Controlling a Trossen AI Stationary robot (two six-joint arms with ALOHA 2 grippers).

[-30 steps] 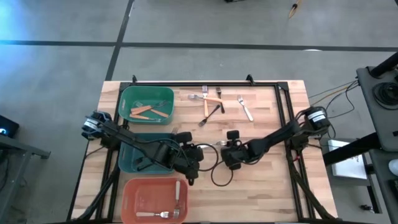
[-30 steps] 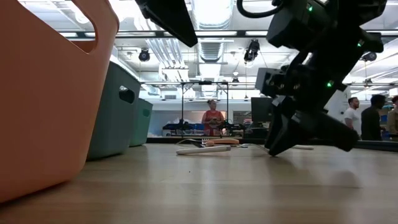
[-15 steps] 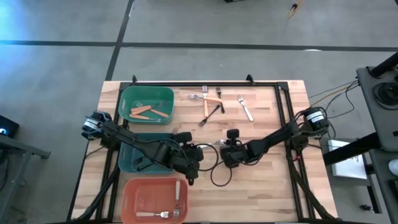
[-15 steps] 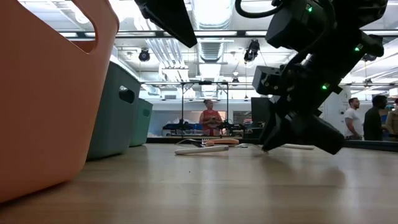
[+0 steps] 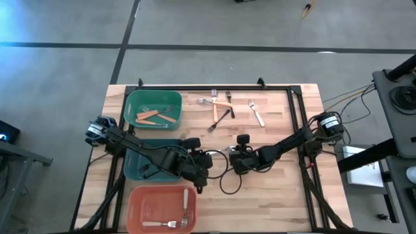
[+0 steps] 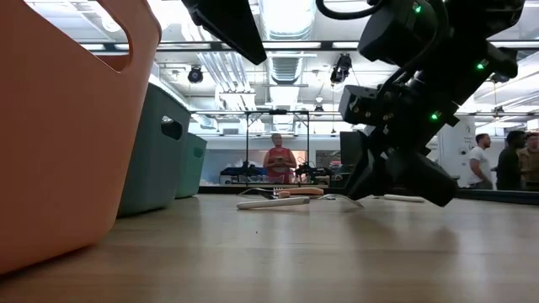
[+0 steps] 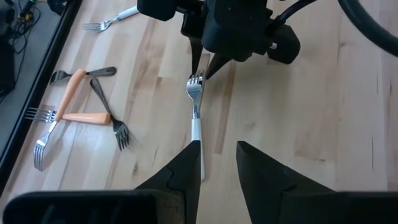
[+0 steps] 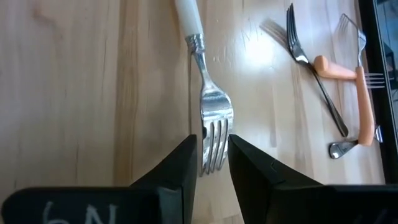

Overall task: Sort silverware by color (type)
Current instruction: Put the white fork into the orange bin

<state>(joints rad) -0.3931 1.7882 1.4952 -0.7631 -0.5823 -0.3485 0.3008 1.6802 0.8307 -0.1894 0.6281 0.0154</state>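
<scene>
A light wooden plank surface point(image 5: 279, 188) carries 3 bins in a column on its left side: a green bin point(image 5: 153, 108) farthest back, a teal bin point(image 5: 140, 166) in the middle and a salmon bin point(image 5: 160, 208) nearest the front. A white-handled fork point(image 7: 196, 118) lies flat near the centre. Farther back lie orange-handled forks point(image 5: 218, 107), a black fork point(image 5: 220, 121) and another white-handled fork point(image 5: 257, 112).

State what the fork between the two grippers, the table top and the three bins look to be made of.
White-handled fork: bright, shiny metal tines and neck, apparently steel; the glossy white handle looks plastic, possibly ceramic. Table top: pale wood planks with visible grain and seams, smooth finish. Green bin, teal bin and salmon bin: likely moulded plastic, given uniform colour, thin walls and rounded corners.
</scene>
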